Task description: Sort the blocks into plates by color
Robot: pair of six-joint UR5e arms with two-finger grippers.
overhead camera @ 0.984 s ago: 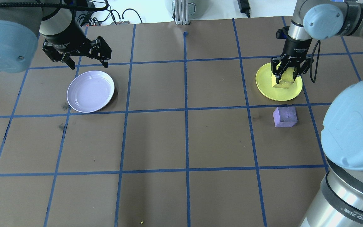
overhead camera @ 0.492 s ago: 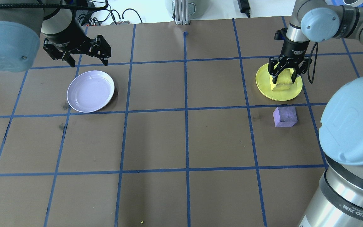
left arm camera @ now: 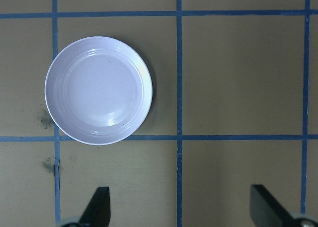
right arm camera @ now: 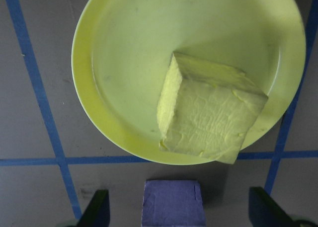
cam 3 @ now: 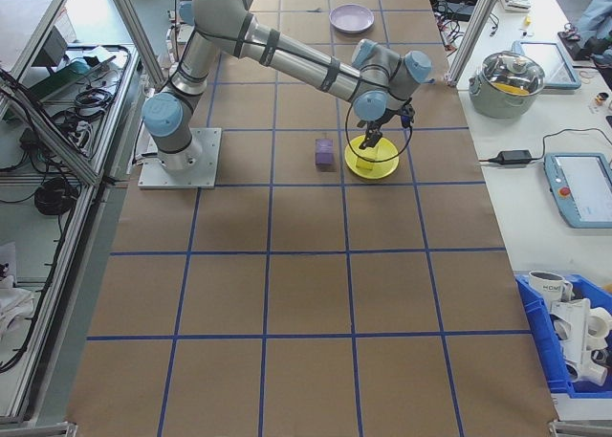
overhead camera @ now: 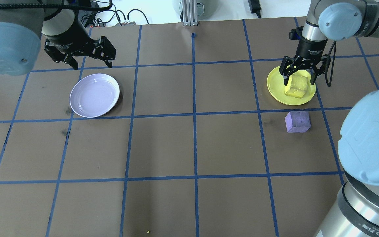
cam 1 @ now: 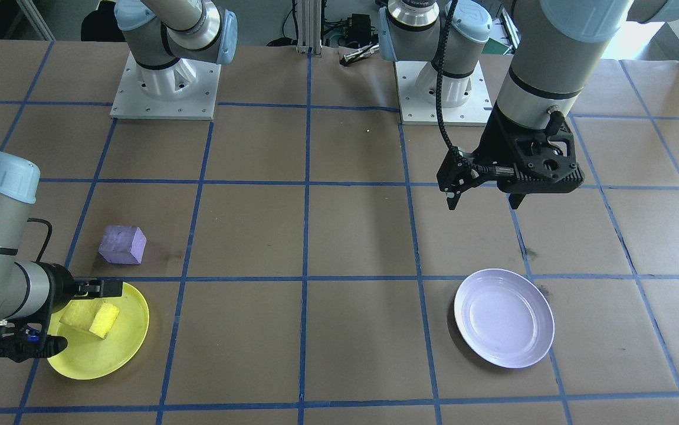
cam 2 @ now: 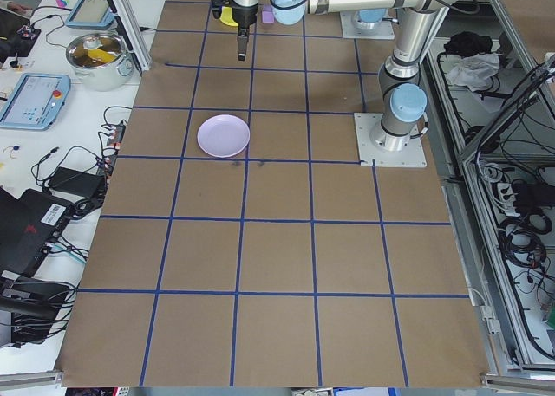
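Observation:
The yellow block (overhead camera: 296, 87) lies tilted in the yellow plate (overhead camera: 275, 84), toward its near rim, also clear in the right wrist view (right arm camera: 208, 117). My right gripper (overhead camera: 299, 79) hovers just above it, open, fingers apart on either side and touching nothing. The purple block (overhead camera: 297, 121) sits on the table just outside the yellow plate, on the robot's side. The lavender plate (overhead camera: 94, 95) lies empty at the left. My left gripper (overhead camera: 93, 66) hangs open above the table just beyond that plate, holding nothing.
Brown paper with a blue tape grid covers the table. Both arm bases (cam 1: 165, 88) stand at the robot's edge. An aluminium post (overhead camera: 189, 13) and cables line the far edge. A lidded metal pot (cam 3: 514, 78) sits on the side bench.
My right gripper has opened and let go of the yellow block, which now rests in the yellow plate. The left gripper has barely shifted.

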